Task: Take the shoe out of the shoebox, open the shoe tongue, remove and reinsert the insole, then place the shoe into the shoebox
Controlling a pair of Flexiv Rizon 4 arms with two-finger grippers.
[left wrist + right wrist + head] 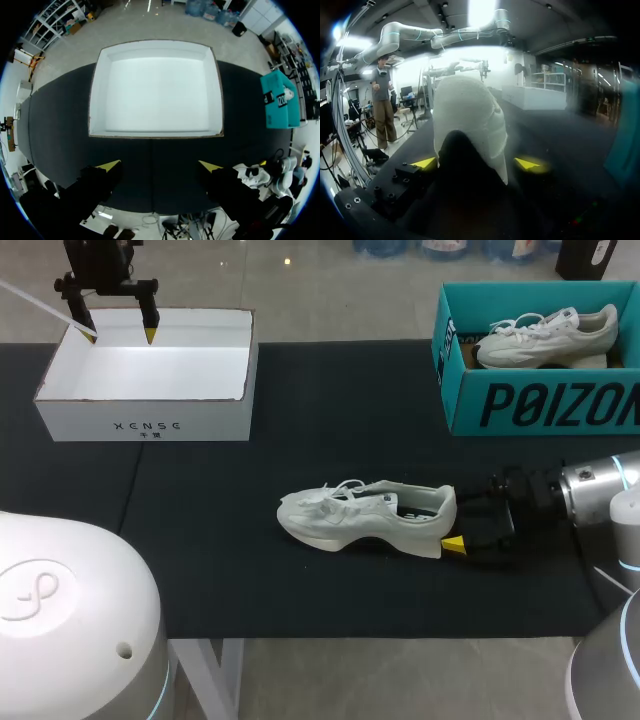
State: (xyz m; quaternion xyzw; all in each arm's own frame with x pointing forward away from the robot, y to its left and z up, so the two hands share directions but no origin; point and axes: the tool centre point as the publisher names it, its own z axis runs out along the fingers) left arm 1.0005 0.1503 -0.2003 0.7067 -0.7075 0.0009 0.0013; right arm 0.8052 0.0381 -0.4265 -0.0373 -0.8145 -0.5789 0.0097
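White shoe near centre of black mat, out of any box. Toe toward 9 o'clock, heel toward 3 o'clock, lace side up. Probably laid in the open so tongue and insole can be reached from above.

Head view:
- Right gripper at the heel, coming in from 3 o'clock. Likely there to steady the shoe for the tongue step.
- White shoebox at 10 o'clock, nothing in it.
- Left gripper hangs over its far rim, spread wide, holding nothing. Likely kept there clear of the work.
- Teal box at 2 o'clock with a second shoe inside, untouched.

Left wrist view:
- Left gripper wide open, nothing between.
- White shoebox straight ahead below it, floor bare.

Right wrist view:
- Shoe fills the space just ahead of the right gripper, heel nearest, set into its mouth.
- Only straddling the heel, not clamped on it: gripper wide open.

Judged stage: shoe out of the box, tongue not yet opened.
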